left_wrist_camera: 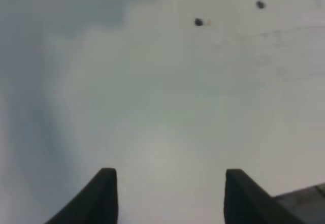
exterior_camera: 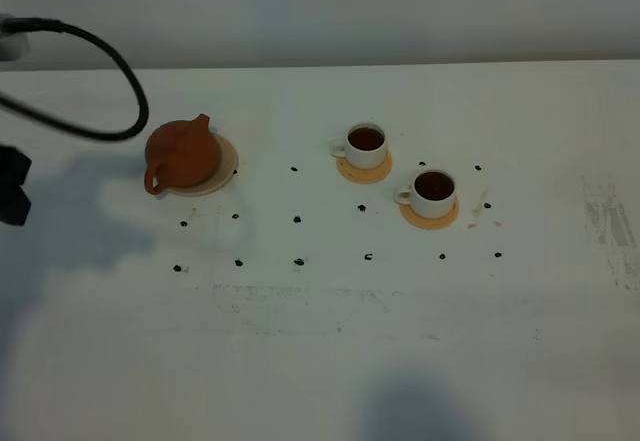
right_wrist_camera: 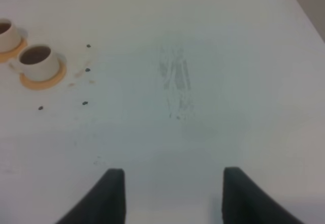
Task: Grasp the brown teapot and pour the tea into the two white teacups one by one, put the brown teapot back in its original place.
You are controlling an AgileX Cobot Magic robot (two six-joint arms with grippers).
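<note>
White tabletop [exterior_camera: 320, 361]: squat reddish-brown clay teapot [exterior_camera: 182, 155] sits left of centre on its beige disc [exterior_camera: 226, 168]. Probably heavy, stiff, fragile; take its loop handle. Left gripper [left_wrist_camera: 170, 193] spread, empty; right gripper [right_wrist_camera: 172, 193] parted, empty.

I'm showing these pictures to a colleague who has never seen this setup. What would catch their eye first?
First the brown teapot, sitting on its pale beige disc at the left of the white table. Next the two white teacups, each on an orange-tan coaster right of centre, both holding dark tea. Small black dots mark the table around them.
</note>
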